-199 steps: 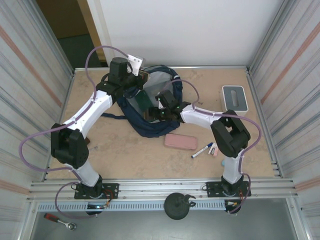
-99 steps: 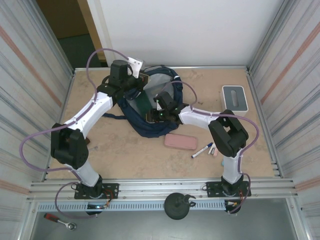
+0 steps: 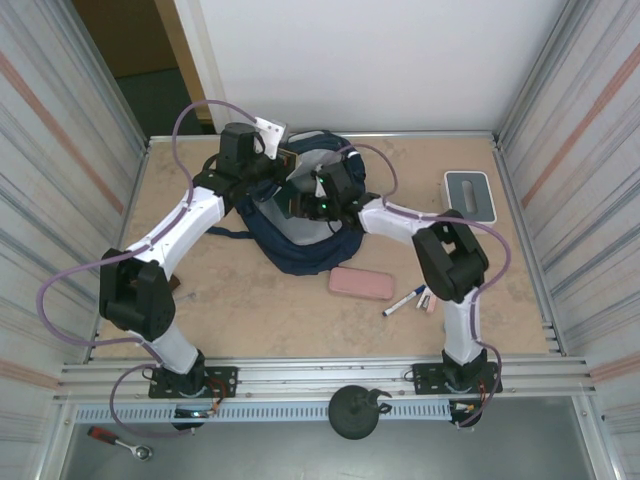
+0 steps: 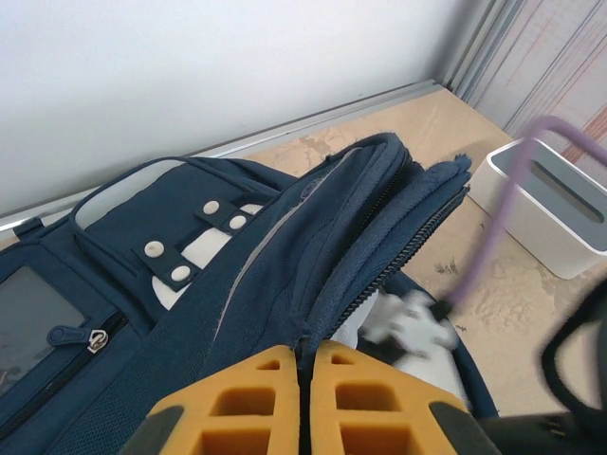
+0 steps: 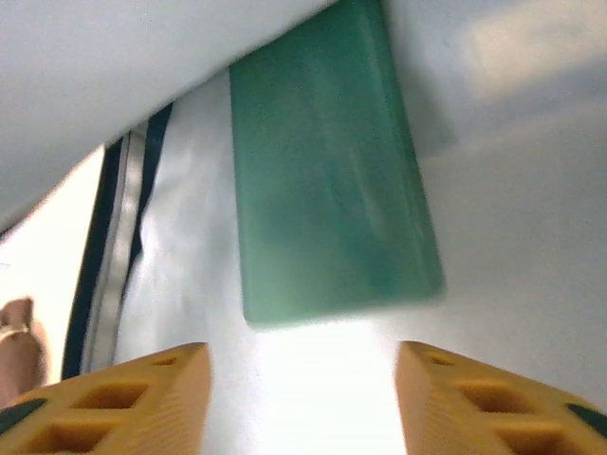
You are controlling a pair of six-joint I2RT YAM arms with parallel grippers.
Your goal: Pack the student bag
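Far side of the table (image 3: 220, 300), middle: the student bag (image 3: 300, 252) lies there, navy fabric spread out, its mouth turned up between the two arms.
Bag up close: in the left wrist view the student bag (image 4: 142, 284) shows white snap patches, a pale stripe and an open zip edge.
Left hand (image 3: 283, 163): at the bag's far rim; seen up close, the left hand (image 4: 303, 379) has its yellow fingers (image 4: 256, 389) pressed together, with the zip edge of the bag's opening running in between them, so it is clamped on the bag.
Right hand (image 3: 305, 205): over the bag's mouth; in its own view the right hand (image 5: 303, 408) has its fingers (image 5: 152, 389) well apart, gripping nothing.
Green block (image 5: 332, 171): flat, lying on the pale lining (image 5: 512, 190) ahead of the right fingers, not touching them.
Pink case (image 3: 360, 283): on the table just near of the bag.
Marker pen (image 3: 405, 300): right of the pink case.
White-grey box (image 3: 469, 195): by the right wall, well apart from the bag.
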